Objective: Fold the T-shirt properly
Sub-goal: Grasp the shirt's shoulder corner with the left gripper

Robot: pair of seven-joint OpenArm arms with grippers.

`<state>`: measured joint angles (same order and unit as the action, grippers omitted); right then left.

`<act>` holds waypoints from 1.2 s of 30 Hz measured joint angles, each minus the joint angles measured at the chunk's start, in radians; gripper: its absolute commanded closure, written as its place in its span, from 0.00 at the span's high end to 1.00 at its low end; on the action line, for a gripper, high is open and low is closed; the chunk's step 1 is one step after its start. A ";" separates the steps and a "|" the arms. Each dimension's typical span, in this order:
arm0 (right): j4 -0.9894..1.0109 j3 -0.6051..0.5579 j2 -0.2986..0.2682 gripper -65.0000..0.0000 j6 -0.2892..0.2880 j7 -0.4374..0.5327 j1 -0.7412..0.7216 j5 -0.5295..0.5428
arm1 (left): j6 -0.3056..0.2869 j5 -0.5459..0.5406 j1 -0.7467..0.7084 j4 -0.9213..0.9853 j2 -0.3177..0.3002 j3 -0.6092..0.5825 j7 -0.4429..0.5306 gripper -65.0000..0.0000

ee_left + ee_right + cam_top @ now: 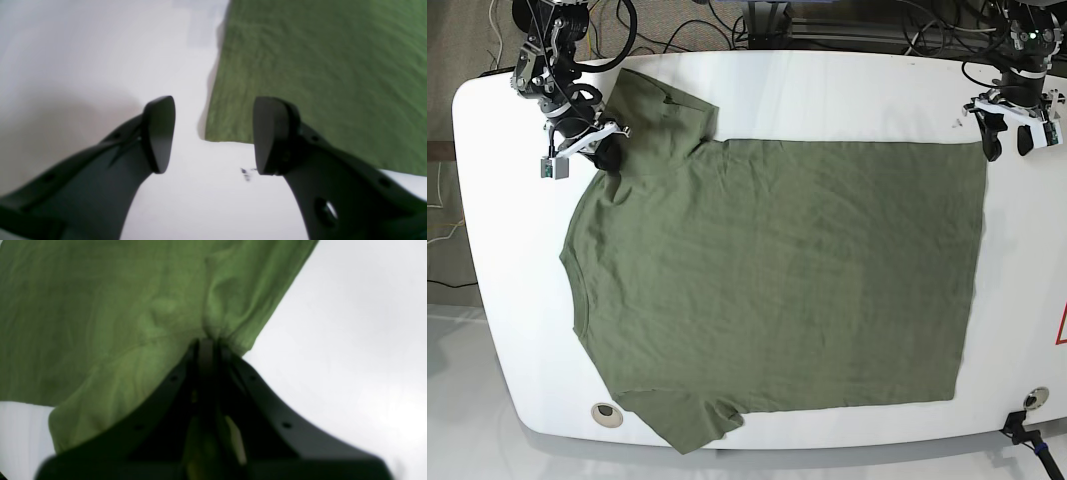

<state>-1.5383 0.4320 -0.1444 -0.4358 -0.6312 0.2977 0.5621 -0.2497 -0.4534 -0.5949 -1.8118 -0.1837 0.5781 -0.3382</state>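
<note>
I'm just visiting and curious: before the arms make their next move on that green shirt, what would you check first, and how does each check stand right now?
1. Right gripper shut on the T-shirt near the sleeve: ok.
2. Left gripper holding cloth: not ok; open, above the hem corner.
3. Left gripper lined up with that corner: ok, corner shows between the fingers in the wrist view, still well below them.
4. Shirt body spread flat on the table: ok.
5. Layers pinched by the right gripper: cannot tell.
</note>
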 measured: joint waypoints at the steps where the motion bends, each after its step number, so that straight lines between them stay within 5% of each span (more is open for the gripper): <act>1: 0.001 0.000 0.000 0.00 -0.002 0.000 0.000 0.000 | 0.005 0.015 0.008 0.020 0.003 0.002 -0.003 0.51; 13: -0.011 -0.001 -0.003 0.00 -0.002 -0.035 0.002 0.003 | -0.046 0.023 0.063 0.251 0.011 0.078 -0.073 0.49; 18: -0.010 -0.001 -0.003 0.00 -0.002 -0.016 0.002 0.011 | -0.072 -0.034 0.122 0.266 -0.042 0.098 -0.088 0.47; 25: -0.011 -0.001 -0.003 0.00 -0.002 -0.016 0.002 0.011 | -0.130 -0.136 0.205 0.322 -0.058 0.128 -0.250 0.53; 36: -0.012 -0.002 -0.003 0.00 -0.002 -0.016 0.002 0.011 | -0.114 -0.180 0.216 0.324 -0.031 0.120 -0.320 0.55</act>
<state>-1.5501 0.4305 -0.1474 -0.4377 -0.6476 0.3000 0.5735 -0.3634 -0.6338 -0.3790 -1.4876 -0.2142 0.6979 -0.6582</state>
